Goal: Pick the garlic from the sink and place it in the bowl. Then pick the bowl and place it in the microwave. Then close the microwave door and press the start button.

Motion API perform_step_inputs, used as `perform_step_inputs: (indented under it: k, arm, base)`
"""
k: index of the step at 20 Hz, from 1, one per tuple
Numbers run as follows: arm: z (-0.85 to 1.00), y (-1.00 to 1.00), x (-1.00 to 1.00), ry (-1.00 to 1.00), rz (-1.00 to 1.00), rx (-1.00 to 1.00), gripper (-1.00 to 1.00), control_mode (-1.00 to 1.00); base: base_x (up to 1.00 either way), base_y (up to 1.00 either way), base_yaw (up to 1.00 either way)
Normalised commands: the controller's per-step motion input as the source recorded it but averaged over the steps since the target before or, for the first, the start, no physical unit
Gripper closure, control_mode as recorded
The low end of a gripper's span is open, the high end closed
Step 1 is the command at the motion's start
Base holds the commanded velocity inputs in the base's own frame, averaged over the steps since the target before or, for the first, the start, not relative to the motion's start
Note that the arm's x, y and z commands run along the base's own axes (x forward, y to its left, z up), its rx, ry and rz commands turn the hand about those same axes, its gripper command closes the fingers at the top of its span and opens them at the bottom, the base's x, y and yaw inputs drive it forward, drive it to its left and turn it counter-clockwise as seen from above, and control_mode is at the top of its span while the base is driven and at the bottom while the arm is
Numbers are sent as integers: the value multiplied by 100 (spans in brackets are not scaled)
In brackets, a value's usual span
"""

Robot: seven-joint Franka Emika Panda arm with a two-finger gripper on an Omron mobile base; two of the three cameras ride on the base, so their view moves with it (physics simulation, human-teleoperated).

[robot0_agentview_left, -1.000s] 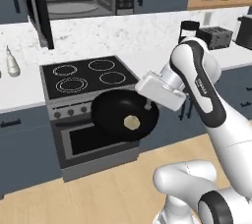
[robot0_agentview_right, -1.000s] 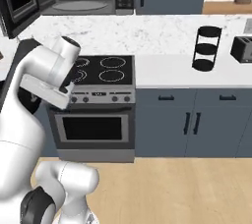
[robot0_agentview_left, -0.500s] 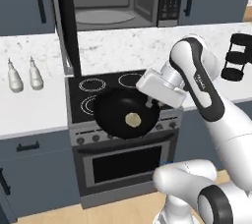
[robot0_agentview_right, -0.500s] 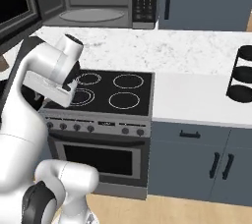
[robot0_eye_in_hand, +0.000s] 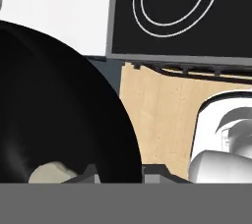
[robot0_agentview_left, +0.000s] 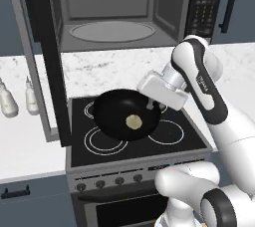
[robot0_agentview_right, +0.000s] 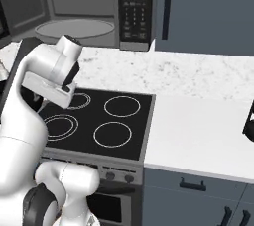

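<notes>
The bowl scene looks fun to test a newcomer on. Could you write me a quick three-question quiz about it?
1. True or false: the garlic lies inside the bowl.
2. The microwave door is: A) open B) closed.
3. What holds the bowl up over the stove?

Key: 1 true. 2 A; the turntable inside the microwave shows. 3 the hand, gripping the bowl's rim.
</notes>
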Motion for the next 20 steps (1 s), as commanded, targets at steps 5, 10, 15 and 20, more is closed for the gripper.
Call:
perform_step_inputs:
  k: [5, 10, 15, 20]
  arm:
    - [0, 0, 0, 0, 0, 0, 100, 100]
    - [0, 0, 0, 0, 0, 0, 100, 100]
    - [0, 0, 0, 0, 0, 0, 100, 100]
    - [23, -2, 10, 0, -6, 2, 100, -100]
  base:
    - [-17, 2, 1]
    - [-48, 0, 0]
    - [23, 13, -3]
    - [18, 4, -3]
